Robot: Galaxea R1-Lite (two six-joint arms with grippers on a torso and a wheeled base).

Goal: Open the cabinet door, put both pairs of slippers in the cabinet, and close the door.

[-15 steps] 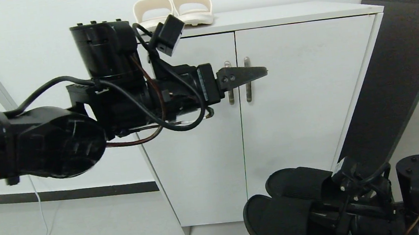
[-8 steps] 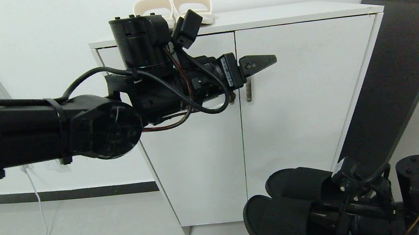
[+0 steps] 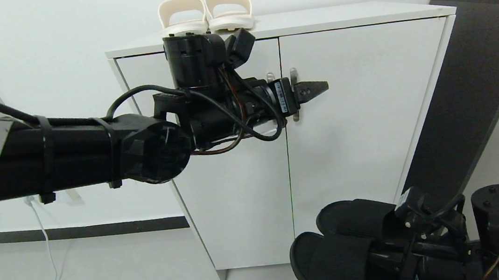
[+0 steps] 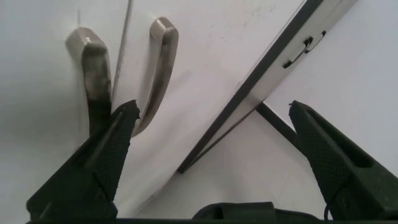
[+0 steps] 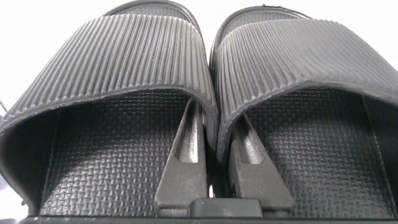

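Presently, the cabinet [image 3: 348, 16] stood at the centre of the head view with both doors [image 3: 360, 122] shut, the seam between them running straight down. The two metal handles [image 3: 294, 75] sat side by side at that seam, toward 12 o'clock on the door fronts.

The white slippers [image 3: 206, 13] lay as a pair on the cabinet top at 12 o'clock, side by side and touching, toes toward the camera.

The left arm entered from 9 o'clock and lay level across the left door. The left pincer [image 3: 319, 89] was at handle height, its tip just past the right door's handle toward 3 o'clock. In the left wrist view the left pincer [image 4: 212, 109] was spread wide and held nothing. One fingertip [image 4: 121, 124] lay in front of the lower end of one handle, with the other handle [image 4: 163, 62] showing inside the gap. Whether any finger touched metal could not be told.

The black slippers [image 3: 337, 252] were at 5 o'clock in the head view, low in front of the right door and apart from it. In the right wrist view the right pincer [image 5: 216, 124] was closed on the pair, one finger inside each slipper, pinching the two adjoining side walls together.

A dark panel [image 3: 473, 86] leaned beside the cabinet at 3 o'clock. A thin white cable [image 3: 49, 256] ran down to the floor [image 3: 119, 277] at 8 o'clock.
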